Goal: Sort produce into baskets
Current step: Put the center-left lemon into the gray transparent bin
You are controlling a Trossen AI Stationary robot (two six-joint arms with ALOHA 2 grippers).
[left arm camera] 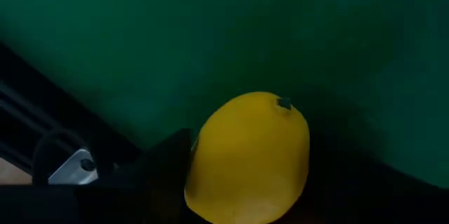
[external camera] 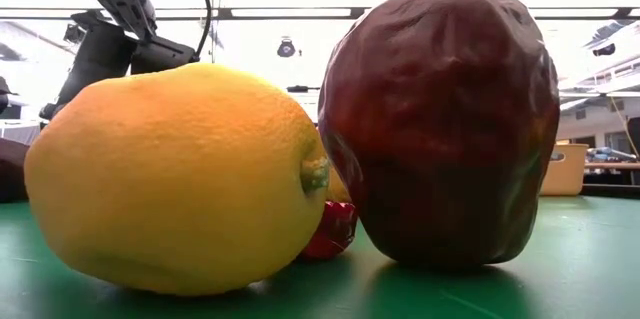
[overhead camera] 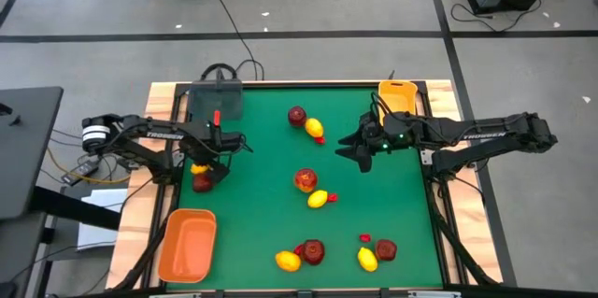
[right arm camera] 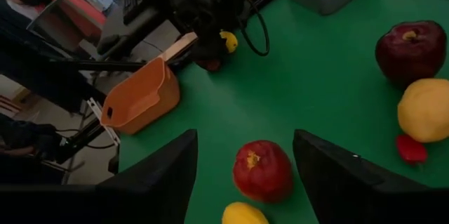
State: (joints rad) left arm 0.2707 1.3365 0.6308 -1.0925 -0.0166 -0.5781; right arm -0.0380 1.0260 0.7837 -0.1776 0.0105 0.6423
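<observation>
Left gripper [overhead camera: 207,169] sits low at the table's left edge in the high view, down over a yellow lemon [overhead camera: 200,170] and a dark red apple [overhead camera: 203,183], with the dark grey basket [overhead camera: 214,102] beyond it and the orange basket [overhead camera: 187,244] nearer the front; the right gripper [overhead camera: 353,147] hovers spread and empty over the green mat, near the yellow basket [overhead camera: 396,96]. Low view is filled by another lemon [external camera: 175,179] and apple [external camera: 440,124] with a small red berry [external camera: 330,231] wedged between them. Left wrist view has the lemon [left arm camera: 249,157] tucked right between the dark fingers, though whether they have pinched it yet I cannot tell. Right wrist view looks past its parted fingers [right arm camera: 158,175] at a red-orange apple [right arm camera: 262,170] lying free on the mat. Judging by its dimpled, firm-looking skin, the lemon should be light and stiff but apt to roll, so squeezing across its widest middle seems safest
</observation>
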